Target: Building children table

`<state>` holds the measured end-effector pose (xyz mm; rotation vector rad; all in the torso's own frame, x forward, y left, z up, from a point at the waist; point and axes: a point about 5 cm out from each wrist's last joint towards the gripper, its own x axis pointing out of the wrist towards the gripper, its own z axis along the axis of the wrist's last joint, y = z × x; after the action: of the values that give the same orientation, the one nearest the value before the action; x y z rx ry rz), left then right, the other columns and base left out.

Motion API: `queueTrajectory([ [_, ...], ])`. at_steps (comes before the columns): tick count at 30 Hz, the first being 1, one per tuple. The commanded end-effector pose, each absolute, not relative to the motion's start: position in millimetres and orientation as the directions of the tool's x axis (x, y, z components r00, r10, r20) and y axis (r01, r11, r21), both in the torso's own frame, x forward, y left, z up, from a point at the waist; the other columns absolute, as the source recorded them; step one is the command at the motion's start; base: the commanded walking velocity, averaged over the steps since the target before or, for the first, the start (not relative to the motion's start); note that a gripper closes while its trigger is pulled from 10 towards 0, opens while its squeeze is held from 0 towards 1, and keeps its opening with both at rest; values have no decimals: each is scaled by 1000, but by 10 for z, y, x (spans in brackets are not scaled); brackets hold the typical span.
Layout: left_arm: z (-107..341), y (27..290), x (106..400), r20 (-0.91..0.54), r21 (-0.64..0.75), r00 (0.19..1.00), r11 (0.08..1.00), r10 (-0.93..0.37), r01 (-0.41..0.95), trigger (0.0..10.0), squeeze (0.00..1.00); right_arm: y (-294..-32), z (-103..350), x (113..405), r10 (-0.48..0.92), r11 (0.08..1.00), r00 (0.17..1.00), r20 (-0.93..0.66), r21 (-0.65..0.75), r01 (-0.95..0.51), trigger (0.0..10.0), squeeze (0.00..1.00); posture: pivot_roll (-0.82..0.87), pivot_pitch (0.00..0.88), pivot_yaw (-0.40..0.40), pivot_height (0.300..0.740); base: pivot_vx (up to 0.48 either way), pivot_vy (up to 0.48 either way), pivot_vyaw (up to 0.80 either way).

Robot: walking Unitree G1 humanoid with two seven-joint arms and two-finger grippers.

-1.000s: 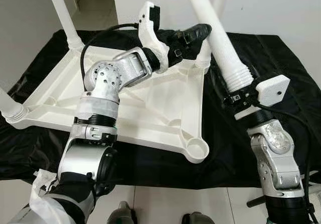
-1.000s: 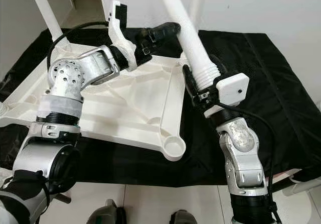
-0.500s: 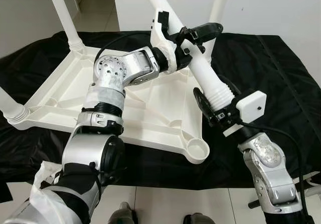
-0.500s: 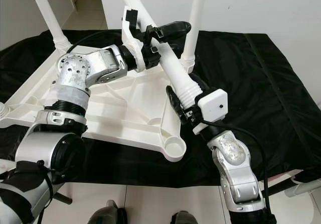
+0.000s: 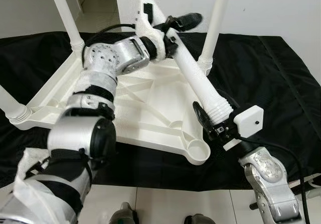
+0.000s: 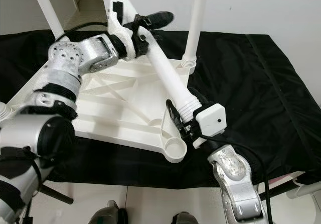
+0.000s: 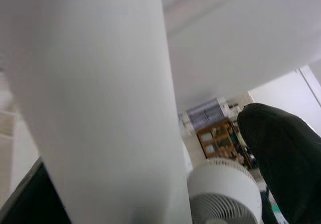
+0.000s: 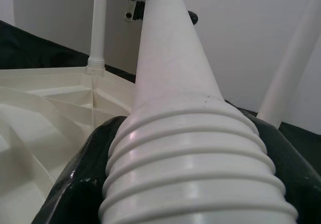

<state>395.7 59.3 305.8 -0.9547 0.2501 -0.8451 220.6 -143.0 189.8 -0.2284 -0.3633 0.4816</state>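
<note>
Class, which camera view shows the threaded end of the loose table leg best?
The right wrist view: the threaded end looms large, ridges distinct, between the right gripper fingers. Both eye views show it small, above the empty socket. The left wrist view shows smooth shaft.

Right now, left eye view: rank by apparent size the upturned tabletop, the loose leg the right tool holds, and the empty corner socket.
1. Upturned tabletop, largest.
2. Loose leg, held by the right tool; it tilts toward the camera, so its length is unsure.
3. Empty corner socket, smallest.
</note>
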Motion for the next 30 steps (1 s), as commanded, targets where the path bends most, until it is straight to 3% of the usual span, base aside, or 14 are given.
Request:
queueTrajectory([
  [1,3238,613,3923,359,-718,540,145,-761,681,10000,0,-1423,1887,2182,498,857,825,268,-302,-419,10000,0,-43,8,71,740,0,0,0],
  [9,3198,626,3937,338,-722,540,156,-771,674,10000,0,-1445,1919,2187,477,869,830,291,-299,-395,10000,0,-42,6,73,740,0,0,0],
  [10,3178,621,3935,333,-723,534,153,-777,674,7569,0,-1448,1929,2190,469,874,831,300,-294,-388,10000,0,-42,7,73,740,0,0,0],
  [12,3165,617,3934,331,-723,530,151,-781,674,7569,0,-1449,1935,2190,465,876,831,304,-291,-384,10000,0,-41,7,73,740,0,0,0],
  [13,3144,620,3933,326,-727,529,150,-783,670,0,0,-1453,1943,2195,459,881,832,311,-283,-380,10000,0,-41,9,71,740,0,0,0],
  [30,3152,636,3946,344,-739,520,116,-782,663,0,0,-1476,1967,2218,437,893,837,330,-268,-361,10000,0,-38,7,68,740,0,0,0],
])
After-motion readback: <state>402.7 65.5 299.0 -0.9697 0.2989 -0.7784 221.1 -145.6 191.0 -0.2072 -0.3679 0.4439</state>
